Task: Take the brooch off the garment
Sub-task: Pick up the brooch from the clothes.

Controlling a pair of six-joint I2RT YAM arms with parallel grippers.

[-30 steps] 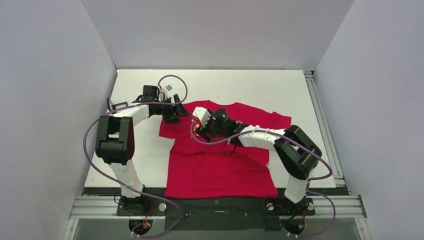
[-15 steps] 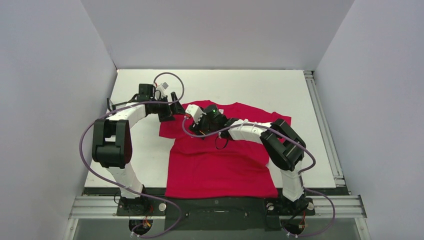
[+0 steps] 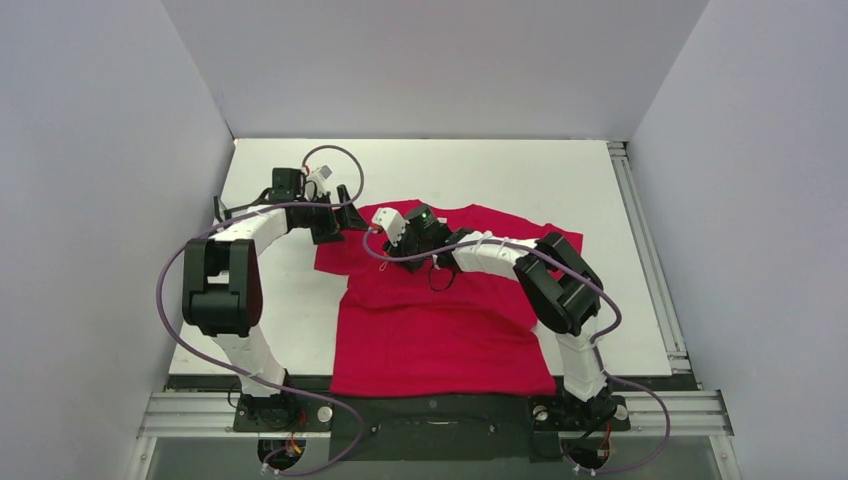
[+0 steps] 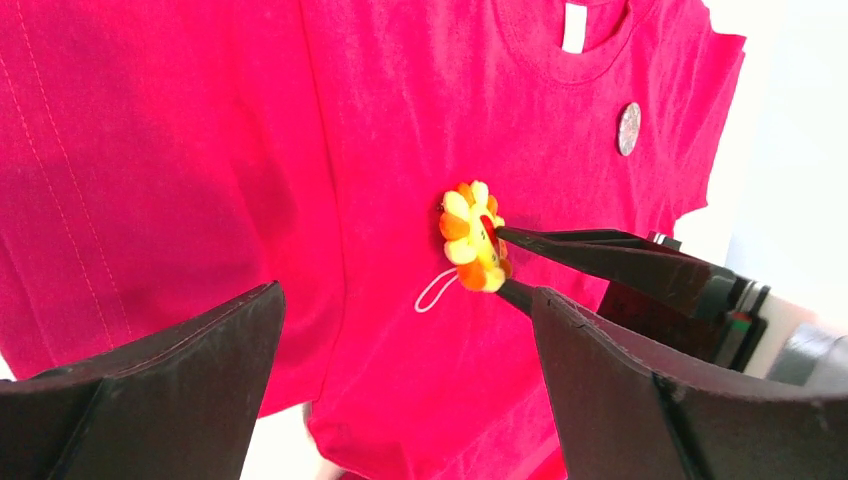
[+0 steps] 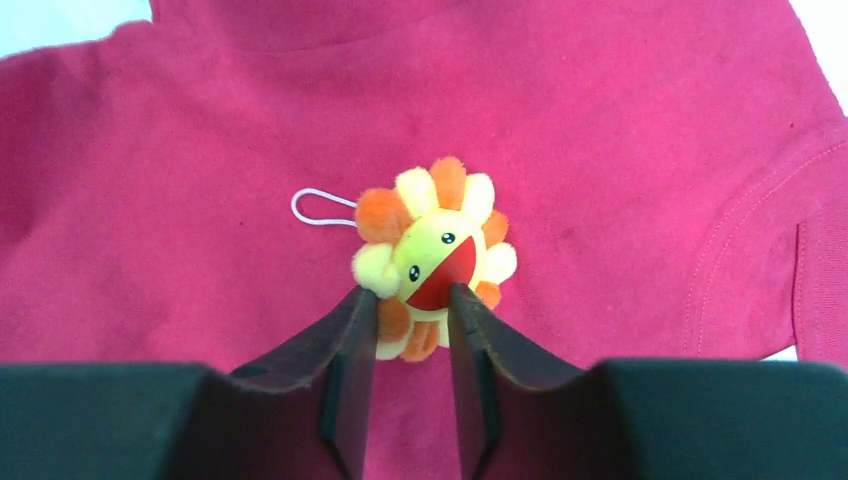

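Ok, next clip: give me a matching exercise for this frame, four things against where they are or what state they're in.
Things:
1. left gripper
2. right gripper
3. white label
4. silver disc

Places or states:
A. inside the neckline of the T-shirt
B. jaws wide open, holding nothing
C. on the red fabric between neckline and sleeve, apart from the brooch
D. fingers closed on the brooch's lower petals

Pairs: 1-B, 2-D, 3-A, 4-C
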